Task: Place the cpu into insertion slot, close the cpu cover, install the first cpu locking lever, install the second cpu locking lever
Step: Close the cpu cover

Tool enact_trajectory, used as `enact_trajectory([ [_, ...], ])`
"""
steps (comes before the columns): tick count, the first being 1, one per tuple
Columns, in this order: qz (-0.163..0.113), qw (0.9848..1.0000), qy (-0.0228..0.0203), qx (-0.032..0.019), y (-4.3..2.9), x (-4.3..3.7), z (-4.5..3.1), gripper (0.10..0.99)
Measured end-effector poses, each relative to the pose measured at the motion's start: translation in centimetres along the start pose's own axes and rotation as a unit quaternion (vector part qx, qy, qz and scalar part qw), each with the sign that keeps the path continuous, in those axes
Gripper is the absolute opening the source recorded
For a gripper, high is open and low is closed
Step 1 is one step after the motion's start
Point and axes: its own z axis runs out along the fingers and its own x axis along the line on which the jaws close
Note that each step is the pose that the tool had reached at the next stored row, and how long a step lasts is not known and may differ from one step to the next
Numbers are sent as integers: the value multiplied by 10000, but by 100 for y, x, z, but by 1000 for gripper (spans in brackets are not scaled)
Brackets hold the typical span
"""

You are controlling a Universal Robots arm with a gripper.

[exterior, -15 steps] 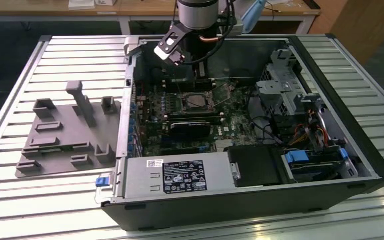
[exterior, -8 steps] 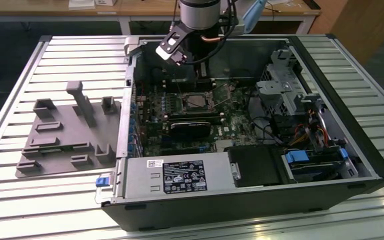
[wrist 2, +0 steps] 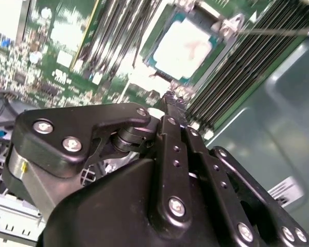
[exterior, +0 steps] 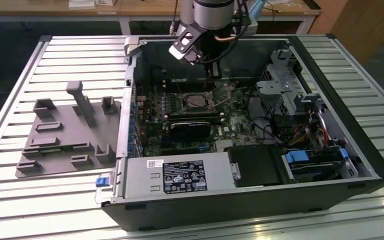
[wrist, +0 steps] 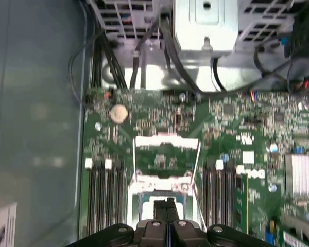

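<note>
From where I stand the tool (wrist: 167, 203), fingers pinched together and empty, hangs close over the insertion slot (exterior: 195, 101); the cpu (wrist 2: 188, 43) sits in it; the cpu cover (wrist: 167, 140) lies flipped open just beyond, towards the exterior view's right.

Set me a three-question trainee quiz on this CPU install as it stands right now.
1. True or false: the cpu already lies in the insertion slot.
2. Pick one. The cpu cover is: A) shut down over the cpu; B) swung open, off the insertion slot; C) gripped in the fingers.
3. Fill the blank: in the first wrist view, the fingers of the gripper, just above the insertion slot, are ____ (open or shut).

Key: 1 true; 2 B; 3 shut.
</note>
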Motion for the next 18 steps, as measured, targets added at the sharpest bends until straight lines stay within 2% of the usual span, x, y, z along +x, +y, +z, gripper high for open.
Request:
enact_trajectory([
  [15, 1, 10000, -1, 49, 584, 3, 50, 102],
  [18, 1, 10000, -1, 60, 682, 3, 60, 102],
])
